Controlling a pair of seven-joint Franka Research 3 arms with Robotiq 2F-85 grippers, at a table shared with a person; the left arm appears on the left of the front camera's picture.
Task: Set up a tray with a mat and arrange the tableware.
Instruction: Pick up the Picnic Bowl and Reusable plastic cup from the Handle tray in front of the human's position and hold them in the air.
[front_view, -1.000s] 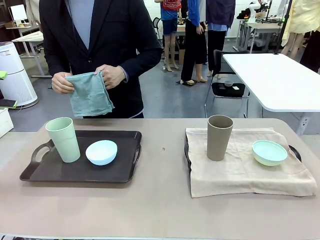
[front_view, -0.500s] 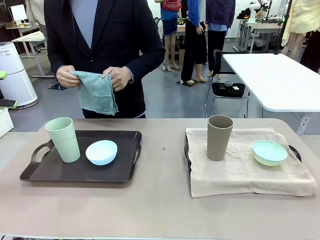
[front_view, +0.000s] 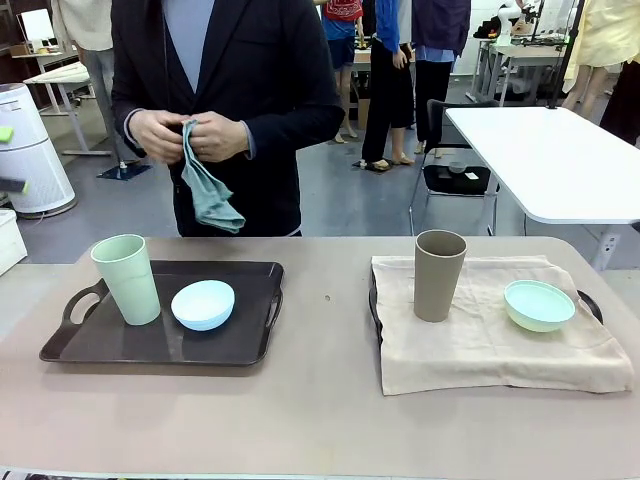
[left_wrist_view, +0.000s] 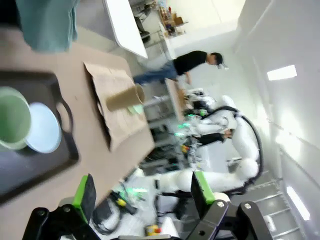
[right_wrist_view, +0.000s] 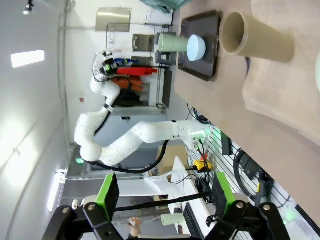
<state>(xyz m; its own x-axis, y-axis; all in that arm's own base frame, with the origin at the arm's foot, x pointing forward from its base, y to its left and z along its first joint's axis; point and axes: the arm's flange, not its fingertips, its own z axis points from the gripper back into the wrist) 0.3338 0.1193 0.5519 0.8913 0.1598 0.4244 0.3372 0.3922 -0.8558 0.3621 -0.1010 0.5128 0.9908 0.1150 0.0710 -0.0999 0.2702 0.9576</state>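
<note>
1. Holding my left gripper (left_wrist_view: 144, 190) wide open, clear of the table (front_view: 320, 420), green pads well apart and nothing between them.
2. My right gripper (right_wrist_view: 165, 194) is hanging just as wide, and it too is gripping nothing.
3. At nine o'clock on the table, the pale green tumbler (front_view: 127, 278) is standing upright on the bare dark tray (front_view: 150, 345). The light blue bowl (front_view: 203, 304) is sitting just beside it, at its three o'clock.
4. At three o'clock, the taupe tumbler (front_view: 439, 274) is standing upright on the beige mat (front_view: 480, 350), which is draping over the second tray (front_view: 590, 303). The mint green bowl (front_view: 539, 305) is sitting on the mat at the tumbler's three o'clock, apart from it.
5. At twelve o'clock, the person is standing at the far edge, with both hands (front_view: 218, 138) bunching a teal cloth (front_view: 208, 190) that is hanging clear of the table.
</note>
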